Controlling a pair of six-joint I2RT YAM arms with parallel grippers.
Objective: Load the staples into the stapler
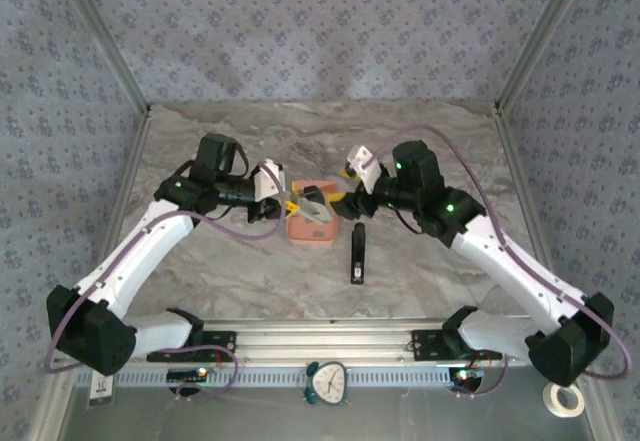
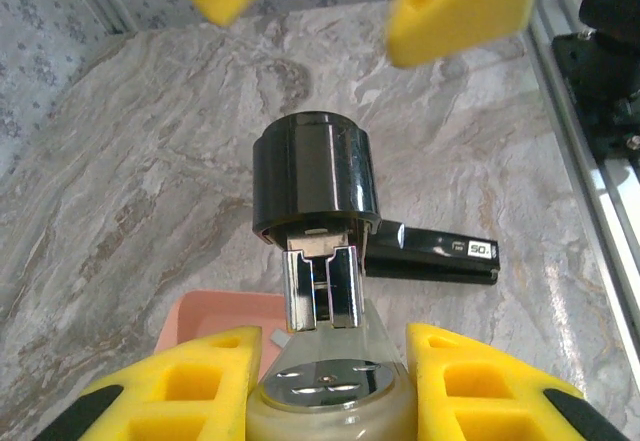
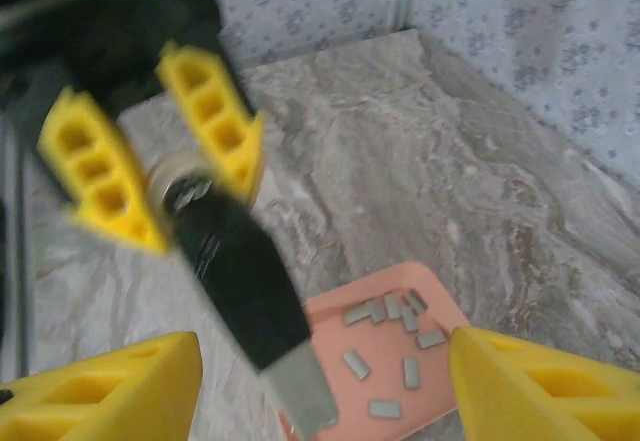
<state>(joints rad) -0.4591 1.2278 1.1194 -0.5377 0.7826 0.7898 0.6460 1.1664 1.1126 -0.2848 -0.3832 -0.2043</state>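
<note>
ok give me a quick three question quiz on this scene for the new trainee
1. True or false: the staples lie in the pink tray.
2. Which side holds the stapler? A) left B) right C) neither
3. In the top view, what lies on the table just right of the tray?

Key
1. True.
2. A: the left pincer grips it; the right pincer is open.
3. A slim black bar.

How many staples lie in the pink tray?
9 staple strips show in the pink tray: five clustered at its far side, one mid-right, three scattered nearer. The stapler may hide more.
</note>
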